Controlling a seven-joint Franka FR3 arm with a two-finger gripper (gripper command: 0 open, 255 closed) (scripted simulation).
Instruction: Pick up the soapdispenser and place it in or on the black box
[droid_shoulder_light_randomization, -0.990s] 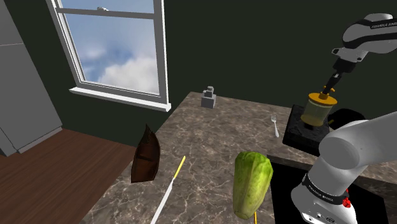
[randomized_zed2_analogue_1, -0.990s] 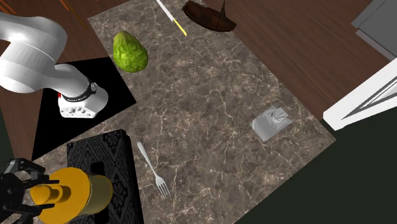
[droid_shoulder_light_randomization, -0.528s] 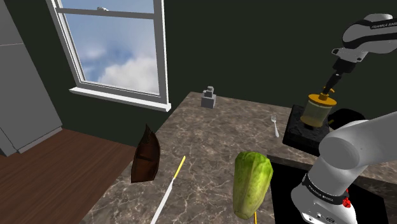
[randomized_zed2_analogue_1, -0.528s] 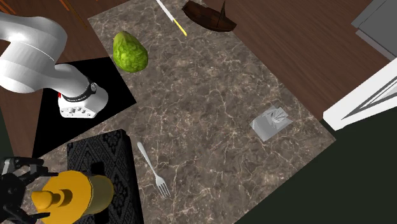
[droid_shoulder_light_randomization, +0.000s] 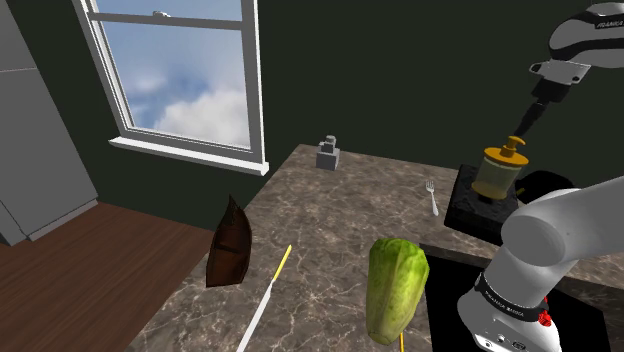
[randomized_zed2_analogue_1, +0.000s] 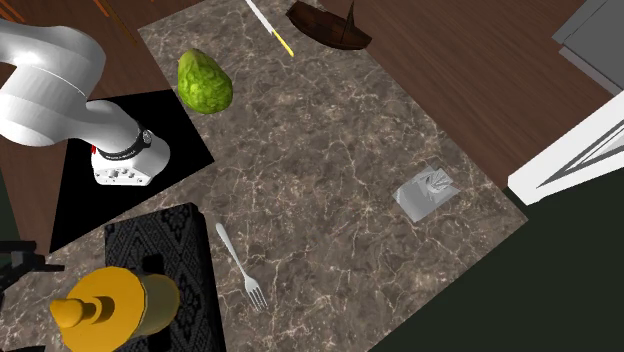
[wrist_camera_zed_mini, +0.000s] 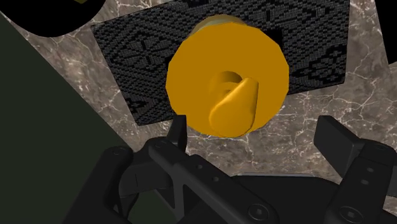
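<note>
The yellow soap dispenser (droid_shoulder_light_randomization: 497, 172) stands upright on the black box (droid_shoulder_light_randomization: 463, 207), at the far right of the counter (droid_shoulder_light_randomization: 330, 215) in the shoulder view (a fork (droid_shoulder_light_randomization: 431, 194) lies just beside the box). The gripper (wrist_camera_zed_mini: 254, 127) hangs above it, fingers spread and touching nothing. Clipping the pump (wrist_camera_zed_mini: 232, 102) while moving could topple the tall bottle.

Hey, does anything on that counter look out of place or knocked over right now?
The soap dispenser stands upright on the black box, nothing spilled. The one oddity: the dark brown boat-shaped thing sits tipped at the counter edge, partly overhanging the wood floor.
</note>
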